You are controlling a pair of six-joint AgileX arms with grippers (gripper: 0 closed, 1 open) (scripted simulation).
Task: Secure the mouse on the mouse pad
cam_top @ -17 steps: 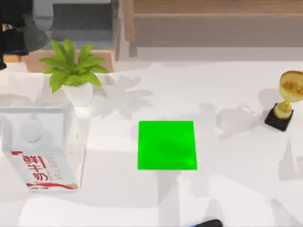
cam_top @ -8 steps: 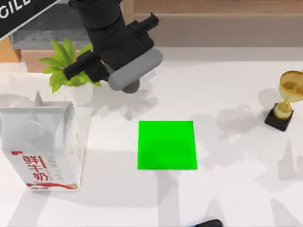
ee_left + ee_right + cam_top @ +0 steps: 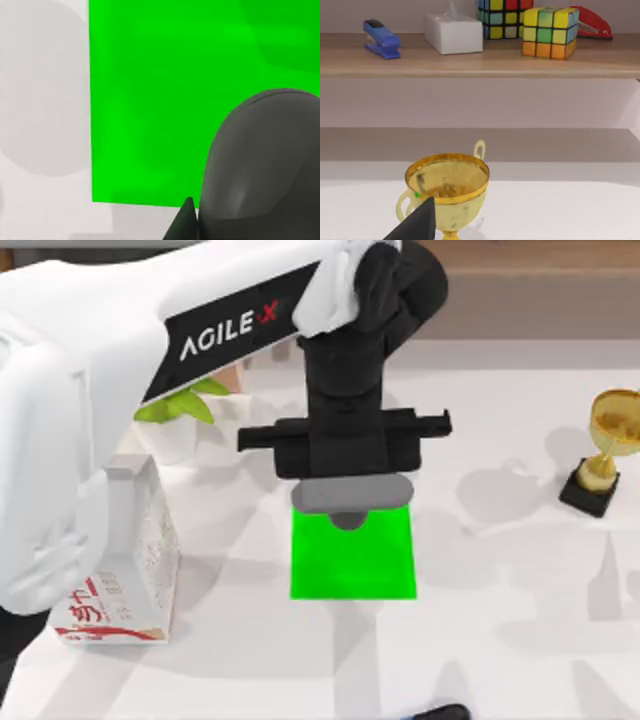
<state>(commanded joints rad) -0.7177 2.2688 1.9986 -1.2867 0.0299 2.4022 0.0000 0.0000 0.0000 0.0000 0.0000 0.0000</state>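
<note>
A grey mouse (image 3: 349,496) hangs over the far edge of the bright green mouse pad (image 3: 352,560) at the table's middle. My left gripper (image 3: 346,480) points straight down and is shut on the mouse. In the left wrist view the mouse (image 3: 260,165) looms dark grey in front of the mouse pad (image 3: 160,100), with one black fingertip (image 3: 186,220) beside it. I cannot tell whether the mouse touches the pad. My right arm (image 3: 440,712) stays parked at the table's near edge.
A milk carton (image 3: 115,570) stands at the left, partly under my left arm. A potted plant (image 3: 180,410) peeks out behind it. At the far right is a gold trophy (image 3: 605,455), also in the right wrist view as the trophy (image 3: 447,187), below a shelf of small objects.
My left arm swung in from the far left with the mouse and now hangs over the pad's far edge. It covers most of the plant and part of the carton.
</note>
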